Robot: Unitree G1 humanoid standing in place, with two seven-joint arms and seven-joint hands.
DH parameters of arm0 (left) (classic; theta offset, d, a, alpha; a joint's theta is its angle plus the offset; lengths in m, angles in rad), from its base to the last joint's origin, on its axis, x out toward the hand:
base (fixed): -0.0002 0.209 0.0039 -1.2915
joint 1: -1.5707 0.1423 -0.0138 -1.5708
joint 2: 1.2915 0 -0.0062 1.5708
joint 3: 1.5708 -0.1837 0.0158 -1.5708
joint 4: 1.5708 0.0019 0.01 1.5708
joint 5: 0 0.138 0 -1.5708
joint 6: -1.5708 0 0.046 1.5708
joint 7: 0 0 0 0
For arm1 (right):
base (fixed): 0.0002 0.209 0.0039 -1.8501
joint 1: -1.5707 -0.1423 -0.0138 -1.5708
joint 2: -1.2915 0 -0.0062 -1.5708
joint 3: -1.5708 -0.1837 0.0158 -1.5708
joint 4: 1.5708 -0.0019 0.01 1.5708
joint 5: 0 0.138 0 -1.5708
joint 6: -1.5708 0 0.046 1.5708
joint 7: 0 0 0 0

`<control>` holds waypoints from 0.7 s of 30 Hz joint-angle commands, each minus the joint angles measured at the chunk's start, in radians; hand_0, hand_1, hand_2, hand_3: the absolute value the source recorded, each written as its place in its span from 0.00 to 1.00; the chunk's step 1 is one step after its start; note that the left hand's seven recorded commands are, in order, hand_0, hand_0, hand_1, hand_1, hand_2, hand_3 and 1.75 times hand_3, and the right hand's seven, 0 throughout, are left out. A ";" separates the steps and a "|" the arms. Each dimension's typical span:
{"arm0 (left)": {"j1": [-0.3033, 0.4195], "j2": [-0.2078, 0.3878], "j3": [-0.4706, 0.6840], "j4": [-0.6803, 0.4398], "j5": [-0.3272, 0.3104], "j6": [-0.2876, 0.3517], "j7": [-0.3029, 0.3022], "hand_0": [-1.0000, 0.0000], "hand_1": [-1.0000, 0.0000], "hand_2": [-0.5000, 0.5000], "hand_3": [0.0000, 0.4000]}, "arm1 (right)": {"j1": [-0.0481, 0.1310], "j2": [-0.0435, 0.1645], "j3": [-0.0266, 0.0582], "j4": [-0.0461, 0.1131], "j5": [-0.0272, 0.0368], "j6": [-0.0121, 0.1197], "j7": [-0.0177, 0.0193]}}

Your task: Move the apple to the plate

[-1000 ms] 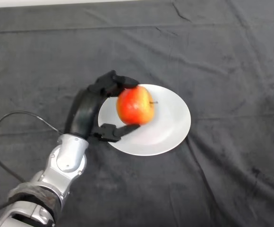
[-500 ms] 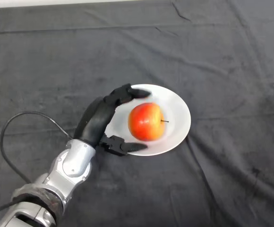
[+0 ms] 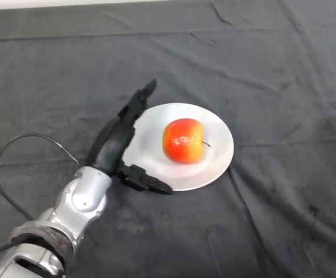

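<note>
A red and yellow apple rests on the white plate, a little right of the plate's middle, its stem pointing right. My left hand is at the plate's left rim, open, with its fingers stretched up and away and its thumb low near the plate's front-left edge. A gap of bare plate lies between the hand and the apple; nothing is held.
The table is covered by a dark wrinkled cloth. A pale strip of the table's far edge shows along the top.
The hand let go of the apple, which now rests on the plate further right. The fingers straightened and spread wide.
</note>
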 commanded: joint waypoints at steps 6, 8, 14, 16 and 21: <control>-0.089 0.076 0.081 0.023 -0.054 0.023 0.047 1.00 1.00 0.50 0.00 | -0.008 -0.027 0.0132 0.030 -0.0049 -0.007 -0.0084; -0.089 0.089 0.102 0.022 -0.063 0.023 0.068 1.00 1.00 0.50 0.00 | -0.008 -0.027 0.0133 0.030 -0.0049 -0.007 -0.0084; -0.094 0.154 0.167 0.023 -0.091 0.037 0.106 1.00 1.00 0.50 0.00 | -0.008 -0.027 0.0133 0.031 -0.0049 -0.008 -0.0085; -0.091 0.192 0.198 0.023 -0.110 0.042 0.105 1.00 1.00 0.50 0.00 | -0.008 -0.027 0.0133 0.031 -0.0049 -0.008 -0.0085; -0.064 0.286 0.284 0.024 -0.166 0.042 0.100 1.00 1.00 0.50 0.00 | -0.008 -0.027 0.0133 0.031 -0.0049 -0.008 -0.0085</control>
